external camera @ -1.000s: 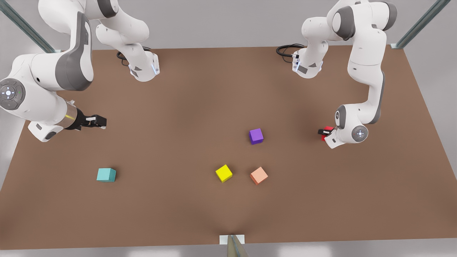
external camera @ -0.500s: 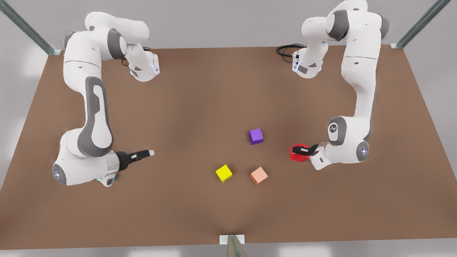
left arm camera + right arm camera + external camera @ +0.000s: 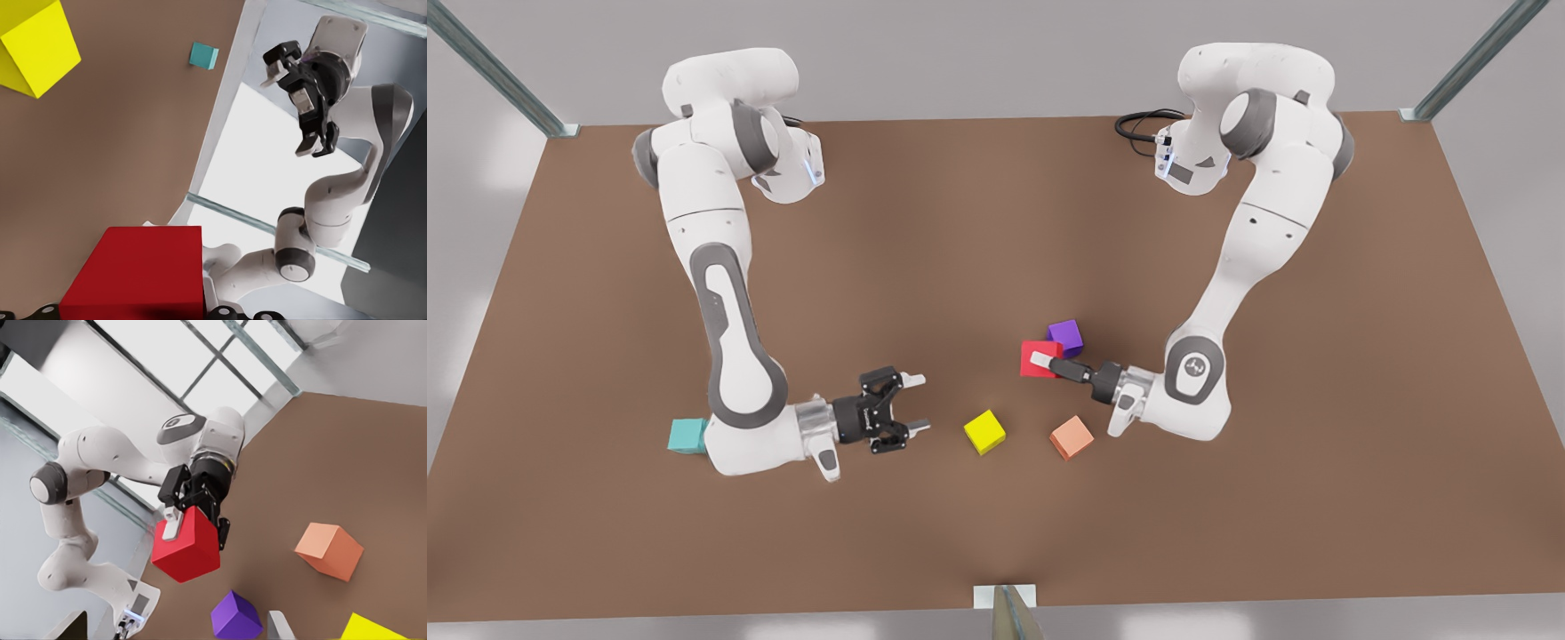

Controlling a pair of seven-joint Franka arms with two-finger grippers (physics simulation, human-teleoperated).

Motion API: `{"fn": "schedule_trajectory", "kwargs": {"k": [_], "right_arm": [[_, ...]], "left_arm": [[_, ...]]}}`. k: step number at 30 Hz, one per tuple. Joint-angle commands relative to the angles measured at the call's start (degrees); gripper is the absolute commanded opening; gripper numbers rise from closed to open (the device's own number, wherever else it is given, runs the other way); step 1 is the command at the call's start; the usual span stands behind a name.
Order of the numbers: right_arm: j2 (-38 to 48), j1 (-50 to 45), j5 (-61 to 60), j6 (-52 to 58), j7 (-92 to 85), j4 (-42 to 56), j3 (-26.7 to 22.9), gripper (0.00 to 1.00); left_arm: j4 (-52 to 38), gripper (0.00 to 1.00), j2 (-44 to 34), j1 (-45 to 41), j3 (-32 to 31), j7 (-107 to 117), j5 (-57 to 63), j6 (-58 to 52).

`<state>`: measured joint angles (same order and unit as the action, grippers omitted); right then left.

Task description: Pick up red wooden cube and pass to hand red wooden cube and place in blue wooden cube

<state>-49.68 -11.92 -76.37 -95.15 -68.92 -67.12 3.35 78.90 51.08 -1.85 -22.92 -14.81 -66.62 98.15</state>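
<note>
The red wooden cube (image 3: 1050, 348) hangs above the table beside the purple cube, with my left gripper (image 3: 1040, 361) shut on it; that arm comes in from the front view's right. Up close the red wooden cube (image 3: 137, 270) faces the other arm. My right gripper (image 3: 919, 404) is open at the front view's left of centre, pointing toward the red cube with a gap between them. From its wrist I see the red wooden cube (image 3: 187, 550) clamped by the left gripper (image 3: 197, 533). The blue wooden cube (image 3: 683, 436), teal in colour, rests on the table behind the right arm's wrist.
A purple cube (image 3: 1065, 336), a yellow cube (image 3: 984, 431) and a salmon-orange cube (image 3: 1072, 436) sit on the brown table (image 3: 960, 231) under and between the two grippers. Both arm bases stand at the far edge.
Both arms swung in toward the table's middle. The left gripper carried the red cube toward the front view's left. The right gripper moved toward it, and its fingers now show spread apart.
</note>
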Motion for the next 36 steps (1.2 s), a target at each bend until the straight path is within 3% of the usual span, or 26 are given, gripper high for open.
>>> {"fn": "schedule_trajectory", "kwargs": {"k": [1, 3, 11, 21, 36], "right_arm": [[2.91, -1.18, -8.17, -10.22, -61.49, -5.88, 0.17, 1.0], [6.18, -1.88, -15.21, -22.88, -73.09, -14.78, 2.98, 1.0], [5.83, -1.88, -22.42, -33.88, -80.66, -18.3, 8.87, 1.0], [4.69, 0.49, -26.64, -31.42, -85.15, -18.48, 17.13, 1.0], [2.4, 0.05, -28.48, -32.38, -86.29, -17.87, 20.03, 1.0]], "left_arm": [[-0.24, 0.6, 0.33, -0.09, -0.11, -13.75, -1.76, 0.55], [-1.9, 0.6, 1.04, -0.09, -0.19, -13.93, -1.85, 2.3], [-7.18, 0.61, 2.18, -0.17, -2.3, -11.73, -1.76, 9.6], [-7.09, 0.61, 2.97, 0.0, -2.3, -11.82, -1.76, 9.34], [-7.27, 0.61, 3.85, 0.09, -3.01, -12.43, -1.76, 9.43]]}}
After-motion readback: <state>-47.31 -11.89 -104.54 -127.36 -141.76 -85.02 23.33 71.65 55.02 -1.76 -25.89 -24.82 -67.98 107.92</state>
